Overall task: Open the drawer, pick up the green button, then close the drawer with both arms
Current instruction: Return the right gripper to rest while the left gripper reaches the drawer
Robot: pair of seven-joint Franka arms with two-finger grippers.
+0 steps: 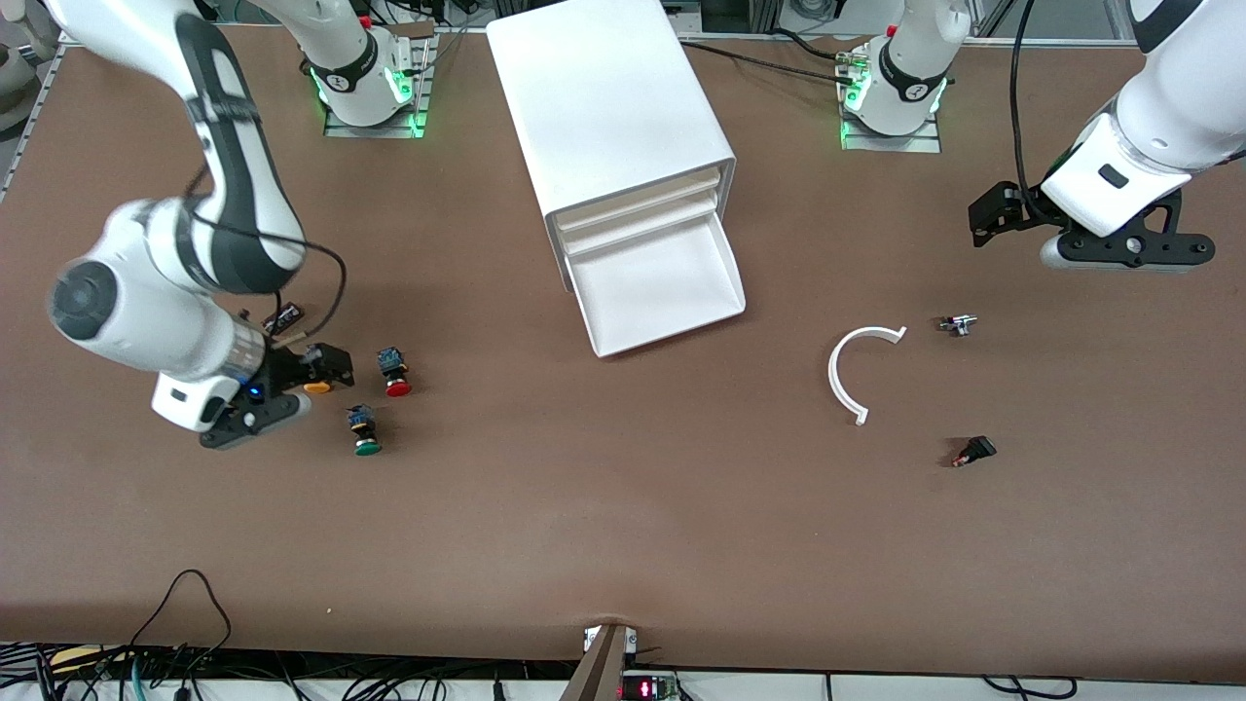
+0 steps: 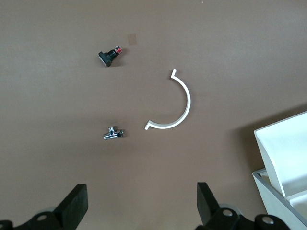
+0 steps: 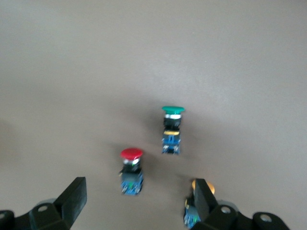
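Although the wide, shallow white plastic drawer (image 1: 662,282) stands pulled out from the foot of the white boxy cabinet (image 1: 608,107), its tray shows nothing inside, and the small push button with the round green mushroom cap and black-and-blue body (image 1: 365,430) already lies on its side on the brown table (image 1: 623,526), at about eight o'clock from the drawer, toward the right arm's end. It sits at about seven o'clock from the red-capped button (image 1: 394,373); a yellow-capped button (image 3: 199,201) lies just beside the right gripper (image 1: 292,389). That gripper is moving well above the table near all three, its jaws spread wide and holding nothing. The left gripper (image 2: 141,203) waits, also fully open and empty, over the left arm's end of the table, above a thin white plastic arc (image 1: 857,370), a small chrome fitting (image 1: 959,324) and a small black part (image 1: 975,451). The green button looks light, rigid and prone to roll on its domed cap; the squarer body below the cap seems the surer place to pinch.
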